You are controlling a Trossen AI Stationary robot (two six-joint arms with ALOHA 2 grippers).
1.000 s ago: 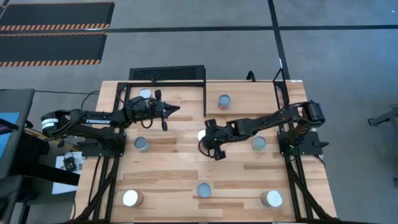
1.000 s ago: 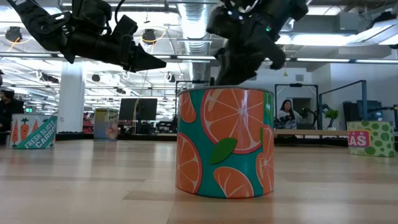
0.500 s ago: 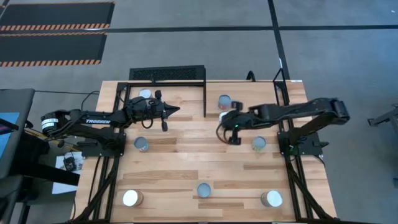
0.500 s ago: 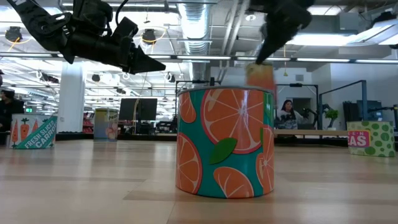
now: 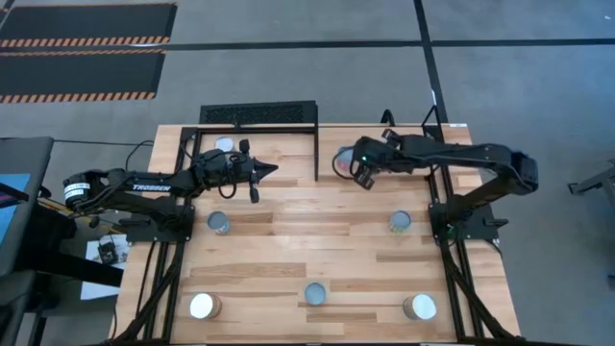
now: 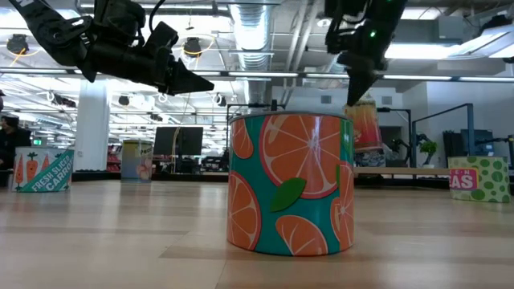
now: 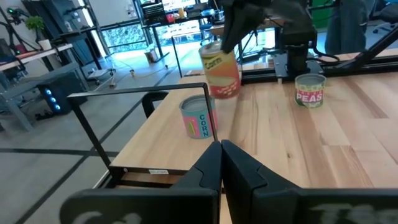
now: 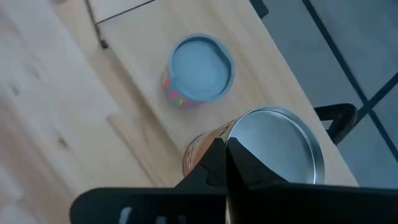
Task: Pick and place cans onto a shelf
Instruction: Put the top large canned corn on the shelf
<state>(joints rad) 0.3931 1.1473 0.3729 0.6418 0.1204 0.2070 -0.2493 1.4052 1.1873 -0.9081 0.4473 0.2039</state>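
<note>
My right gripper (image 5: 361, 173) is shut on a yellow-and-orange corn can with a silvery top (image 8: 277, 146), held above the table's far side; it also shows in the left wrist view (image 7: 221, 71) and the low view (image 6: 365, 124). A blue-topped corn can (image 8: 200, 68) stands on its base on the table just beside and below it. My left gripper (image 5: 272, 170) is shut and empty, hovering by the black shelf frame (image 5: 258, 128). A white-topped can (image 5: 224, 145) stands under the frame. My right gripper holds the can at the rim of its silvery top (image 8: 239, 140), the fingers coming from above and slanting down. The fingers themselves hide the exact place of contact. The can hangs below them, tilted and lifted clear of the table (image 7: 222, 81).
Other cans stand upright on the table: a peas can (image 5: 400, 221), one at the left (image 5: 219, 223), an orange-patterned one at the near middle (image 5: 315, 293) and two at the near corners (image 5: 203, 307) (image 5: 419, 308). The shelf's thin black post (image 5: 317, 154) stands beside the blue-topped can.
My right gripper has carried the can from the table's middle toward the far edge and a little to the right, lifted clear, ending beside the blue-topped can. Its arm has stretched out along the far side.
</note>
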